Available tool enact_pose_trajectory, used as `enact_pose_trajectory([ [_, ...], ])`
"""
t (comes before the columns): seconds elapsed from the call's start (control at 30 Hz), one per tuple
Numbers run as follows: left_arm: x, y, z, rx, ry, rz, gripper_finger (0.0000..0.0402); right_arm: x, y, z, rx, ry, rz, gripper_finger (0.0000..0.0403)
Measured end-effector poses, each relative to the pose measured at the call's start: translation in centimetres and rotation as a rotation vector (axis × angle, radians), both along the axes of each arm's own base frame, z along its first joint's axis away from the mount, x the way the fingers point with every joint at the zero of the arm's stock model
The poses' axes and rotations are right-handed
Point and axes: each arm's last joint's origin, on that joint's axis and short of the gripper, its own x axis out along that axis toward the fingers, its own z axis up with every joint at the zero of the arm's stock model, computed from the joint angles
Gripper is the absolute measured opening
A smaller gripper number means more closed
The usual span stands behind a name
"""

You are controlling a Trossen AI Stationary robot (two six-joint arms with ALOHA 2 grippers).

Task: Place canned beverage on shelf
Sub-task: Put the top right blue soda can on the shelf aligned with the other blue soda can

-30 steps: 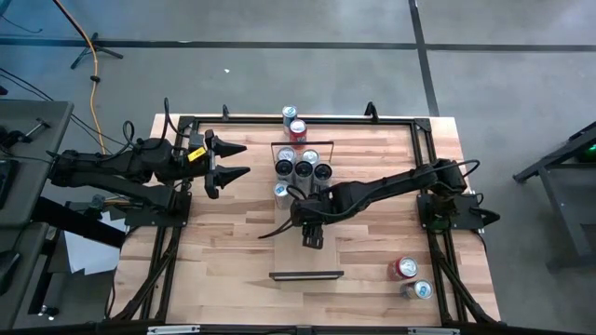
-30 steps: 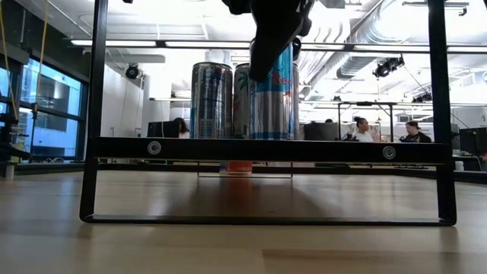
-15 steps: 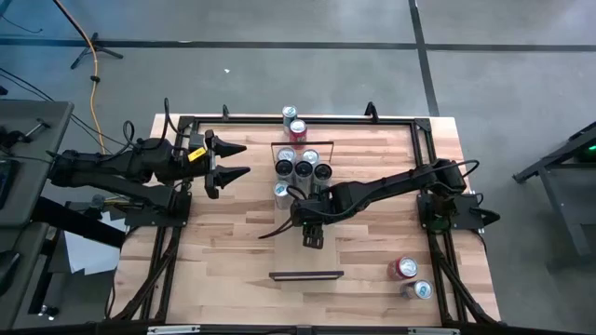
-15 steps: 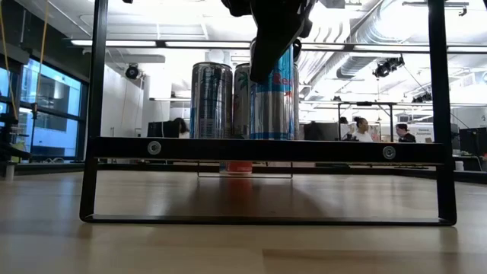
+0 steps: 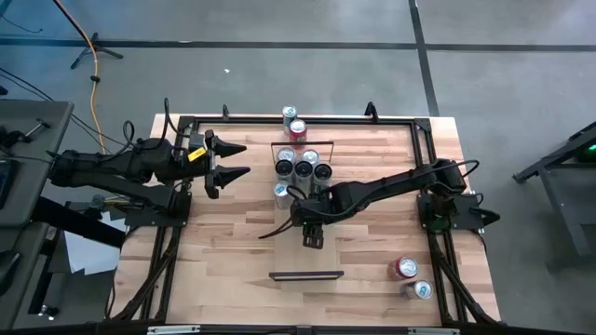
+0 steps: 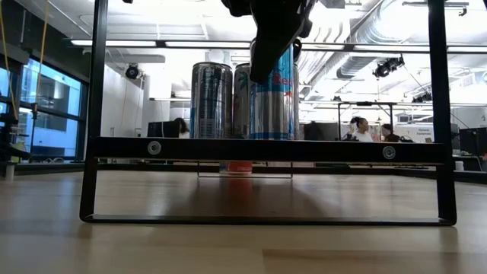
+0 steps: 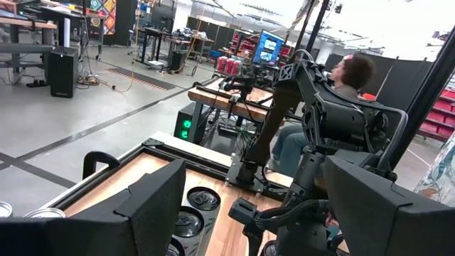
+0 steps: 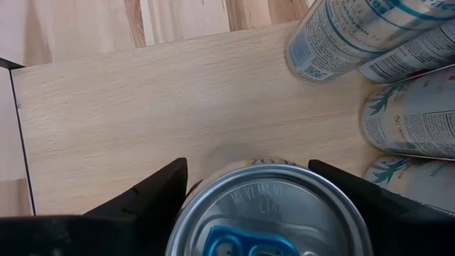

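Note:
The shelf (image 5: 307, 261) is a pale plank with a black rail (image 6: 266, 150) at each short end, running from far to near at the table's middle. Several silver cans (image 5: 304, 169) stand at its far end. My right gripper (image 5: 312, 234) is over the plank's middle, shut on a blue and silver can (image 6: 278, 103), whose top shows in the right wrist view (image 8: 270, 213). My left gripper (image 5: 233, 160) is open and empty above the table's left side, pointing toward the shelf. My right gripper pinches the can between its two fingers, one on each side of the upper wall just below the rim (image 8: 192, 195). The fingers come from above, pointing down. The can stands upright over the shelf plank (image 8: 142, 107); the near rail hides its bottom in the low view.
One more can (image 5: 281, 191) stands at the shelf's left edge, just left of my right gripper. A red can (image 5: 297, 130) and a silver one (image 5: 290, 113) stand beyond the shelf's far end. A red can (image 5: 402, 268) and a silver one (image 5: 421, 289) stand at the table's near right.

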Motion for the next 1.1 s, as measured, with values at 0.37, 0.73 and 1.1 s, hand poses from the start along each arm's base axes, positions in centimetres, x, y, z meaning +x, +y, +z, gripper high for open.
enact_pose_trajectory([
  [0.37, 0.0, 0.0, 0.0, 0.0, 0.0, 0.0, 0.0294, -0.12, -0.13, -0.03, -0.043, 0.007, -0.014, 0.039],
  [0.73, -0.01, 0.0, 0.0, 0.0, 0.0, 0.0, 0.0294, -0.12, -0.1, -0.01, -0.021, 0.01, -0.006, 0.0388],
  [1.1, 0.0, 0.0, 0.0, 0.0, 0.0, 0.0, 0.0294, -0.24, -0.12, 0.38, -0.021, -0.002, 0.0, 0.0387],
])
